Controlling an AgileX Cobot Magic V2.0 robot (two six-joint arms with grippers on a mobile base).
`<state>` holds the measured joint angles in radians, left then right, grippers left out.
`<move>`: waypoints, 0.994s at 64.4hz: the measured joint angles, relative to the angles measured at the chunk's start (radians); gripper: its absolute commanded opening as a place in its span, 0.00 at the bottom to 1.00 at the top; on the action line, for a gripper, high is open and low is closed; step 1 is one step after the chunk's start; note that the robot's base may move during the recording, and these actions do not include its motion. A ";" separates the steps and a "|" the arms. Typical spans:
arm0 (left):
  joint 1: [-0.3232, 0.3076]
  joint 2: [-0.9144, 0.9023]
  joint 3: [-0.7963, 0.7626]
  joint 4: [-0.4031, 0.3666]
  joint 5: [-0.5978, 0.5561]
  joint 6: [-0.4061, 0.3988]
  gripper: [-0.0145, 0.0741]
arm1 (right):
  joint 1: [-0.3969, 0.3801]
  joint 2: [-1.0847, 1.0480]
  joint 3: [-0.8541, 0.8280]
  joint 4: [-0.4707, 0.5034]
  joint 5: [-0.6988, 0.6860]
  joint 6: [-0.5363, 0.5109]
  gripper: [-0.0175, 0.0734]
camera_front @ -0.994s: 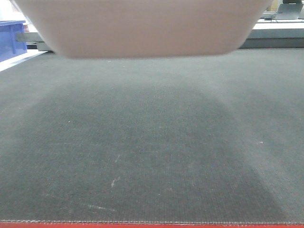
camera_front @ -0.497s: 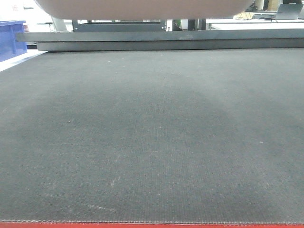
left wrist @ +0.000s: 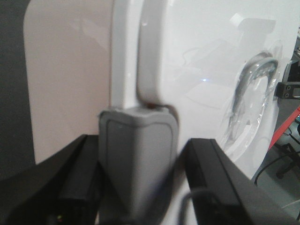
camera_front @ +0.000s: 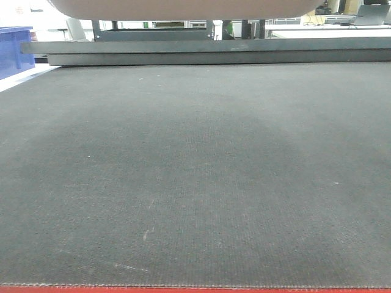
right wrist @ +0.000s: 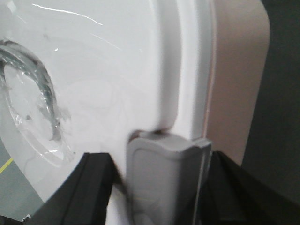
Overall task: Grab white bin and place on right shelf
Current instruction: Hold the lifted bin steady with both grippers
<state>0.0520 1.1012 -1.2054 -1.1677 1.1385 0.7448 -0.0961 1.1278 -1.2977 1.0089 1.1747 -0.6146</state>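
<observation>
The white bin hangs in the air; only its pale underside shows at the top edge of the front view. In the left wrist view my left gripper is shut on the bin's grey latch at the white lid's edge, one black finger on each side. In the right wrist view my right gripper is shut on the grey latch at the opposite end, beside the lid. I cannot tell whether the right shelf is in view.
The dark mat with a red front edge lies below the bin. A grey metal beam with uprights behind runs along its far side. A blue bin stands at the far left.
The white bin has risen: a second ago its underside filled the top of the front view, now only a sliver shows and the metal beam behind is uncovered.
</observation>
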 measured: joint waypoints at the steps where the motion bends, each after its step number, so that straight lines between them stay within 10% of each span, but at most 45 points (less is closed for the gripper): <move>1: 0.000 0.000 0.000 -0.002 0.000 0.000 0.44 | 0.000 0.000 0.000 0.000 0.000 0.000 0.62; 64: 0.000 0.000 0.000 0.010 0.000 0.000 0.44 | 0.000 0.009 0.000 -0.004 0.005 0.000 0.62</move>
<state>0.0520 1.1012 -1.2054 -1.1575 1.1381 0.7450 -0.0961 1.1364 -1.2977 1.0047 1.1802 -0.6146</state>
